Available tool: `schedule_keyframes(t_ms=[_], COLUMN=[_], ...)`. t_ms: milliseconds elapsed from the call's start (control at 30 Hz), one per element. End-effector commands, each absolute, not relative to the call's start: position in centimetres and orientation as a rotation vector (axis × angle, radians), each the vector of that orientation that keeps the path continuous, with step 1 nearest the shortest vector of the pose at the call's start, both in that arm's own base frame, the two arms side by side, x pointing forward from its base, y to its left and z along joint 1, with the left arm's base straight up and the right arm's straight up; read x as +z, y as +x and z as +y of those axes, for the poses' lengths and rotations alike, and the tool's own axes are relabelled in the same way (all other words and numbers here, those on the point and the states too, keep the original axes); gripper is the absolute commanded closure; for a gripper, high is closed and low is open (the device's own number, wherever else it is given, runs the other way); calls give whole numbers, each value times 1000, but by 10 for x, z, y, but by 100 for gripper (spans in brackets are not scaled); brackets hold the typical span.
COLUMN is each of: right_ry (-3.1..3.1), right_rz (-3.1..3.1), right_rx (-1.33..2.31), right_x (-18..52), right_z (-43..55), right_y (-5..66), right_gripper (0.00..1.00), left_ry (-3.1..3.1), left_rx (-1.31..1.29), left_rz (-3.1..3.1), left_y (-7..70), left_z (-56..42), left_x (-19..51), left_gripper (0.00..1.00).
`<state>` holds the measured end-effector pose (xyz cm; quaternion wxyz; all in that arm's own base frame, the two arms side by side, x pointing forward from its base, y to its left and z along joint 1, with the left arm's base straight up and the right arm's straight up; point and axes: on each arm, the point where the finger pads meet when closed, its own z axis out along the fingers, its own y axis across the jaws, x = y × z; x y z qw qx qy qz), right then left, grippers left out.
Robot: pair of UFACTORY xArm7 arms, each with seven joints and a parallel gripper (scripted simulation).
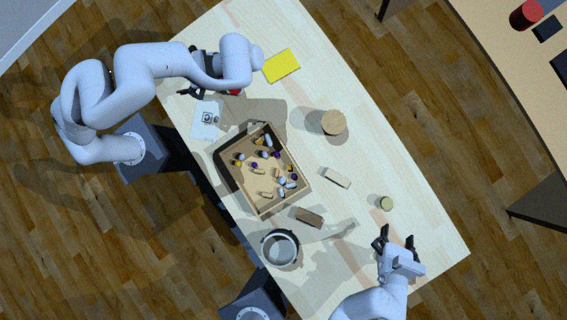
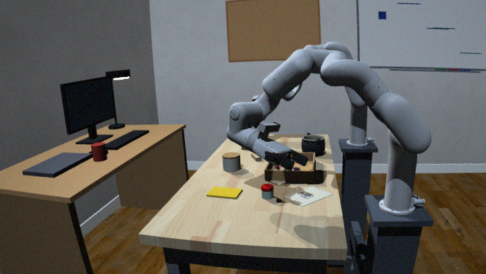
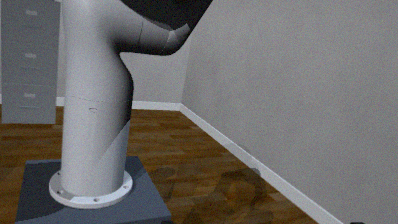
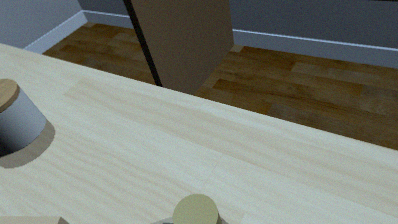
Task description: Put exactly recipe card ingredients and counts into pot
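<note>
Your left hand (image 1: 194, 92) (image 2: 289, 161) and right hand (image 1: 398, 234) stand wide open, gripping nothing, above the bench (image 1: 428, 238) (image 2: 190, 221) (image 4: 150, 135). Your pot (image 1: 279, 248) (image 2: 313, 144) sits upright near the open box (image 1: 240, 190) (image 2: 289, 176) of small ingredients (image 1: 258, 171); the white printed card (image 1: 204, 127) (image 2: 308, 196) lies at the box's other side.

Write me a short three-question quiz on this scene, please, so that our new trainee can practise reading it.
1. True or false: the pot stands upright.

2. Multiple choice: what colour is the lid of the small jar near the recipe card?
a) green
b) red
c) white

3. Fill in the blank: the many small ingredients lie inside the open wooden ____.

Key: 1 true; 2 b; 3 box
</note>
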<state>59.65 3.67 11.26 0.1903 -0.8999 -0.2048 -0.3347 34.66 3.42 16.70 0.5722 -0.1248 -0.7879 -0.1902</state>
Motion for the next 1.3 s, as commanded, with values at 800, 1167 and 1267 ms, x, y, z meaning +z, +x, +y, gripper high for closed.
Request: schedule_keyframes(t_ms=[800,1167,1267], right_ry=[-2536,-2586,-2607], right_rz=[-547,-346,-261], right_rx=[-942,-916,-899], right_x=[118,142,150], right_z=[24,-56,-88], right_y=[597,585,576], right_gripper=[0,0,0], left_ry=[-478,-1123,-1263], left_rx=[-445,-412,-401], left_rz=[-1827,-1688,-1642], left_y=[351,359,362], left_z=[12,-60,-76], left_x=[166,162,161], left_gripper=[0,0,0])
